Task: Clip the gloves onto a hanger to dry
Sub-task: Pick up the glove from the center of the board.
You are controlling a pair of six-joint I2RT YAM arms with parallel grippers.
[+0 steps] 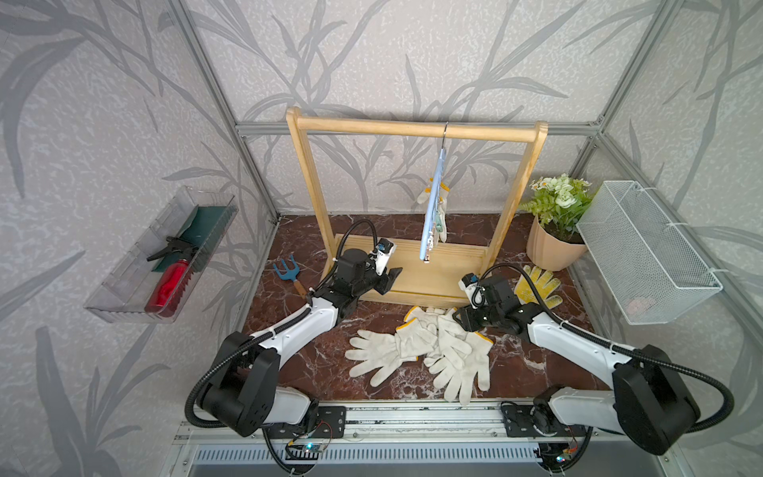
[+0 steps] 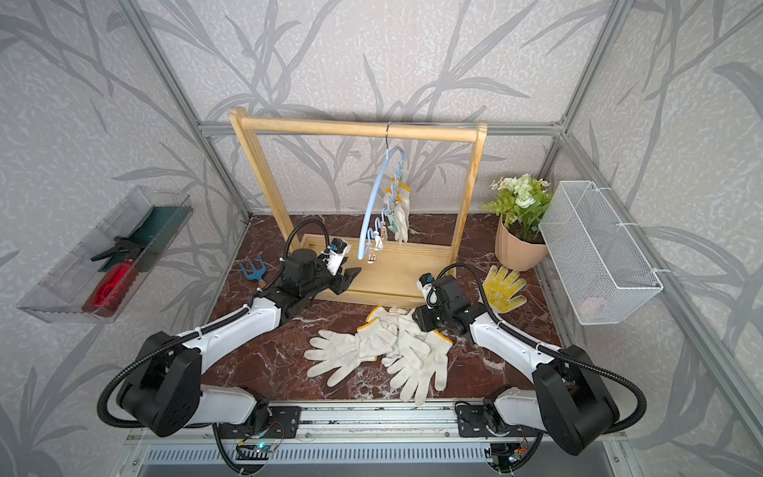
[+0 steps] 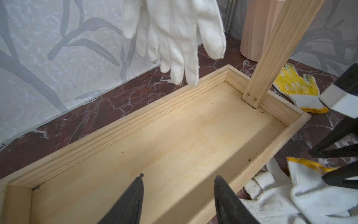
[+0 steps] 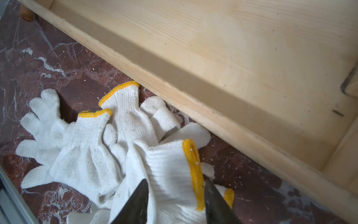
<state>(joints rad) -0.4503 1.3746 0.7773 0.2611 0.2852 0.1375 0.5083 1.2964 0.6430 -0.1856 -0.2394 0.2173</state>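
Knitted off-white gloves (image 1: 433,351), yellow-trimmed, lie heaped on veined marble (image 1: 309,363). The right gripper (image 4: 175,181) straddles one ribbed cuff (image 4: 170,164); whether it pinches is unclear. The left gripper (image 3: 179,175), spread and empty, hangs over the pine tray (image 3: 174,135). Beyond, the curved blue hanger (image 2: 373,194) bears more gloves, clips blurred.

Before me lies a dark red marbled tabletop (image 1: 318,371). Toward the back stands the wooden rack (image 1: 413,295) on its tray base. A heap of off-white gloves (image 1: 437,351) lies just in front of it. A yellow dotted glove (image 1: 536,285) is to my right, near a beige flowerpot (image 1: 549,252), and a blue hand fork (image 1: 289,270) is at my left.
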